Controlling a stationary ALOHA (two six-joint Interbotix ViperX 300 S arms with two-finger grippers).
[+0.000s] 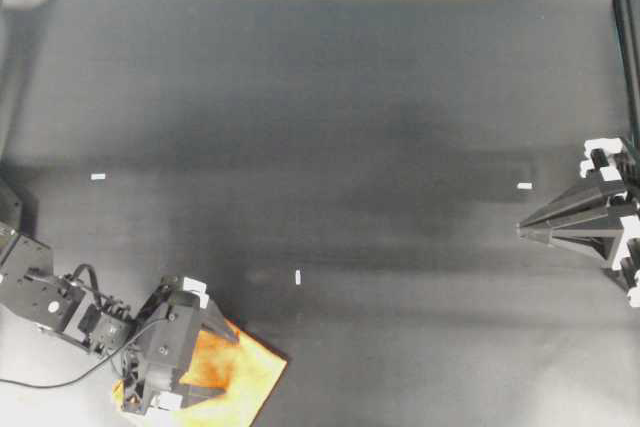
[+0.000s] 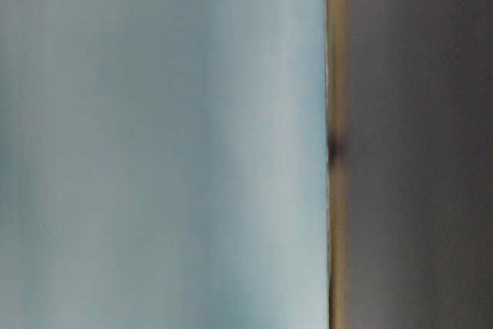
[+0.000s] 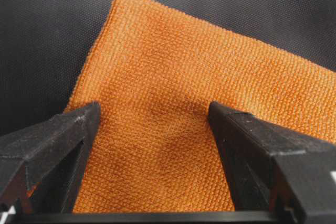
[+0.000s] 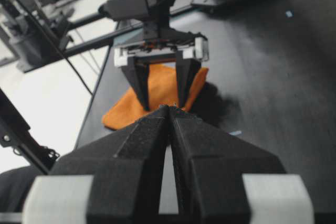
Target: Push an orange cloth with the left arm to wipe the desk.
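Here, cloth position: orange cloth point(image 1: 240, 379) beneath left end effector point(image 1: 215, 362), bench's point(image 1: 350, 127) near-left corner.
Left end effector: spread wide, straddling cloth.
Right end effector point(image 1: 525, 229): closed, well apart.

Left arm point(image 1: 60, 307): black blocky jointed links, thin black cable looping off behind it. Left gripper point(image 1: 215, 352): two matte black tapered fingers point(image 3: 47, 150), scuffed edges, white fittings at their base. Right gripper point(image 1: 522, 230): same black wedge fingers, white blocks behind.

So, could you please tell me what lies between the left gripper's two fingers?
In the left wrist view, the orange cloth fills the gap between the open left gripper's fingers, lying flat on the desk.
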